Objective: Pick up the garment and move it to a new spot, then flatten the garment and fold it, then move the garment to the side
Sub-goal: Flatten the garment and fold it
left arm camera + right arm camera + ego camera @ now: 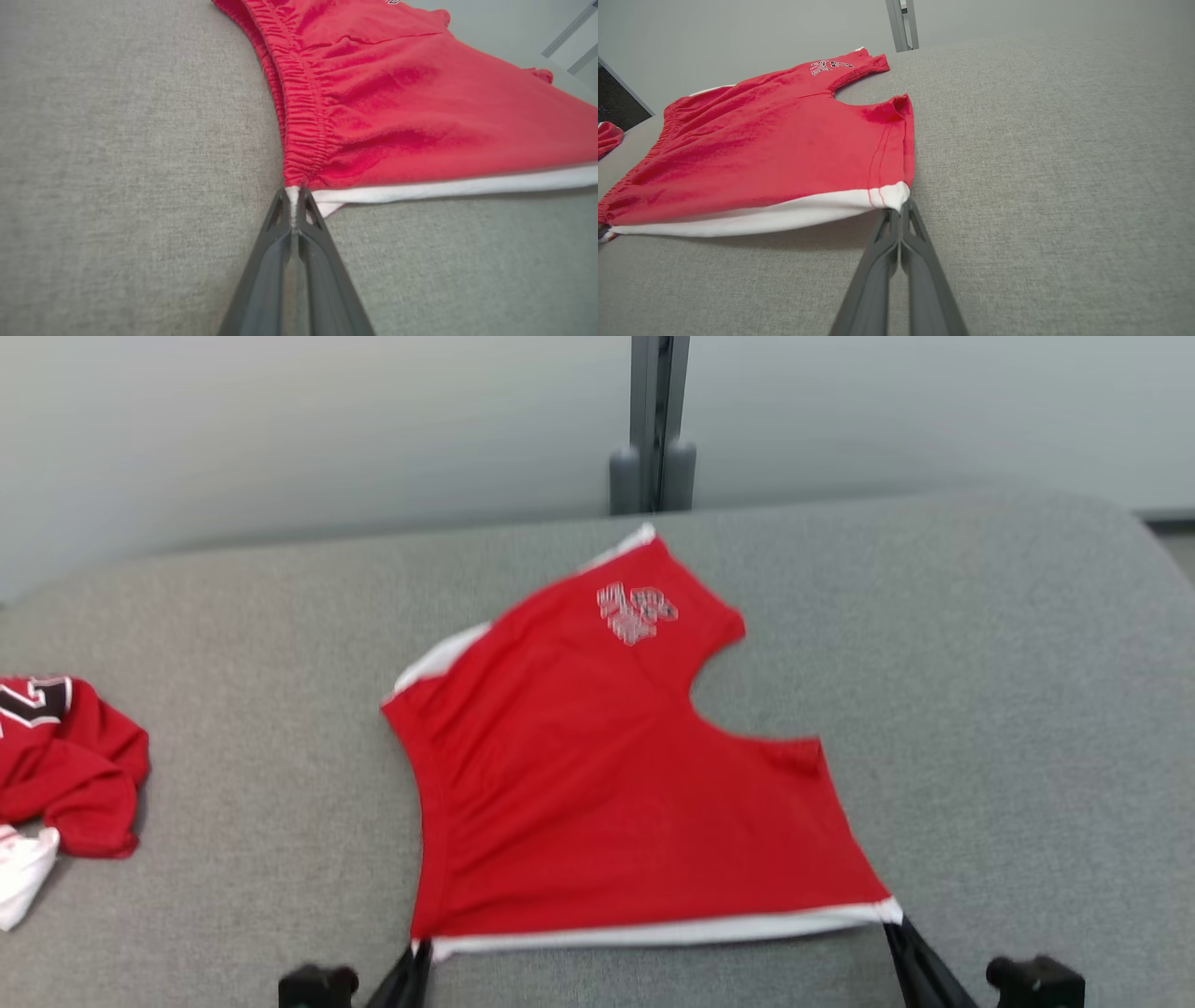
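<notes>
from the head, the red garment [597, 784] lies spread over the middle of the grey table [1008, 709], white hem toward the near edge, with the left gripper [420, 954] and right gripper [894, 924] at its two near corners and a second red garment [65, 765] crumpled at the left edge. the left wrist view shows the left gripper's fingers [280, 224] pinched on the white end of the waistband. the right wrist view shows the right gripper's fingers [917, 224] clamped on the white hem corner.

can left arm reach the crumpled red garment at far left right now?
Probably not yet. The left gripper is shut on the waistband corner of the red shorts with white trim; it would have to let go first. The crumpled red garment lies apart on the grey fabric surface, nothing between.
</notes>
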Robot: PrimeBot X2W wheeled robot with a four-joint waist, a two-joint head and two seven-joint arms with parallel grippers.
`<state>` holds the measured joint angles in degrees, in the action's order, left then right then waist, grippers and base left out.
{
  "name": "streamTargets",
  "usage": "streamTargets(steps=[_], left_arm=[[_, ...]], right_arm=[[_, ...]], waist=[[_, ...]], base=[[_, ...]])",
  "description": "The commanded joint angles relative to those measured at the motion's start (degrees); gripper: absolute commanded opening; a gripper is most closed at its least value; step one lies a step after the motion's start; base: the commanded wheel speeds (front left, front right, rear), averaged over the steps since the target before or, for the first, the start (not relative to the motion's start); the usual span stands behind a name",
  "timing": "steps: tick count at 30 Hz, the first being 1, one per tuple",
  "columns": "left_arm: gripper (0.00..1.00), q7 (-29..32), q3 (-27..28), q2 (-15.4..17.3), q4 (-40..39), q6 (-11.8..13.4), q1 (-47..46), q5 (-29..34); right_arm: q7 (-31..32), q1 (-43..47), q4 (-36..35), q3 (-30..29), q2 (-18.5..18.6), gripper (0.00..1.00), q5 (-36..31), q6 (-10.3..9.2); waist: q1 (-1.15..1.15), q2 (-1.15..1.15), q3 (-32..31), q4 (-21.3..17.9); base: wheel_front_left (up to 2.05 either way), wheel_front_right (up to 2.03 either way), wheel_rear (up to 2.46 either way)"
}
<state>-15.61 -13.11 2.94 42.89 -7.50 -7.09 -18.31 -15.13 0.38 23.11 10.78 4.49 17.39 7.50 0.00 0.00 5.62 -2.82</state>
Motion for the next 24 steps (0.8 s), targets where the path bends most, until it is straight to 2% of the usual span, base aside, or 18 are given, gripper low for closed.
streamTargets(steps=[1,6,15,24], left_arm=[[0.00,0.8,-0.2,0.8,1.2,0.1,3.0,-0.2],[0.00,0.5,0.8,1.5,-1.2,0.1,8.6,-0.3],[0.00,0.5,1.2,1.8,-8.7,0.1,15.2,-0.5],[0.00,0.5,-1.9,1.7,-17.6,0.1,10.2,-2.0]], right_arm=[[0.0,1.0,0.1,-0.1,0.4,0.00,-0.2,-0.02],[0.0,6.5,0.2,-0.3,0.9,0.00,-1.0,-0.02],[0.0,10.5,-2.4,-1.4,1.2,0.00,-0.5,-0.03],[0.0,2.1,-3.3,-2.2,1.0,0.00,-1.9,-0.02]], waist=[[0.00,0.00,-4.6,0.1],[0.00,0.00,-8.5,0.6],[0.00,0.00,-10.6,1.9],[0.00,0.00,-8.3,5.0]], base=[[0.00,0.00,0.00],[0.00,0.00,0.00],[0.00,0.00,0.00],[0.00,0.00,0.00]])
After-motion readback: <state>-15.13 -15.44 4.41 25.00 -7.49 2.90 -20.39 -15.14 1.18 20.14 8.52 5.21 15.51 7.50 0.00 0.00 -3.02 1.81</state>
